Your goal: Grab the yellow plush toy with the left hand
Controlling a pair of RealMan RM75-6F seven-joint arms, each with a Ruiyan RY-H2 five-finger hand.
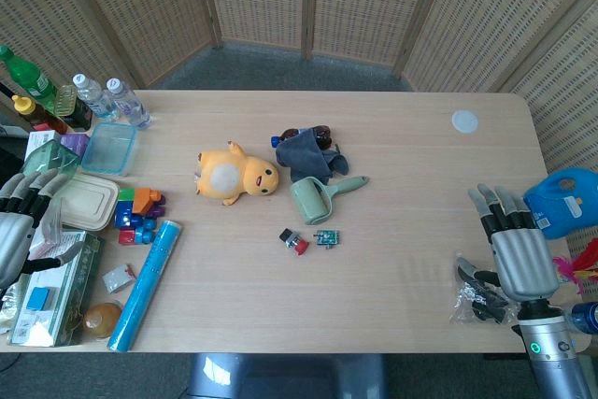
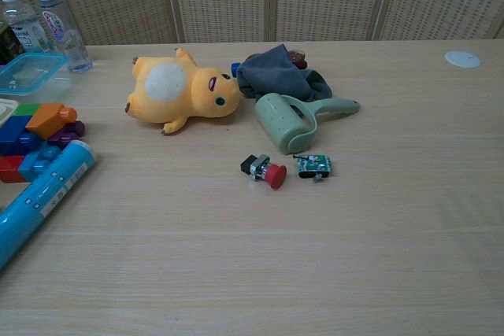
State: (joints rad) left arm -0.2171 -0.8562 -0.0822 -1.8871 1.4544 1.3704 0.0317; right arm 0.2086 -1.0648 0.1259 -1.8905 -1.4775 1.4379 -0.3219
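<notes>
The yellow plush toy (image 1: 235, 175) (image 2: 183, 92) lies on its back near the middle of the table, white belly up, head pointing right. My left hand (image 1: 21, 223) hovers at the table's left edge, far left of the toy, fingers apart and holding nothing. At the right front edge my right hand (image 1: 516, 245) is also spread and empty. Neither hand appears in the chest view.
Right of the toy lie a grey cloth (image 1: 312, 154), a green lint roller (image 1: 318, 198), a red-capped part (image 1: 295, 242) and a small circuit board (image 1: 327, 237). Between my left hand and the toy sit toy blocks (image 1: 138, 214), a blue tube (image 1: 145, 283), food containers (image 1: 79, 201) and bottles (image 1: 112, 100).
</notes>
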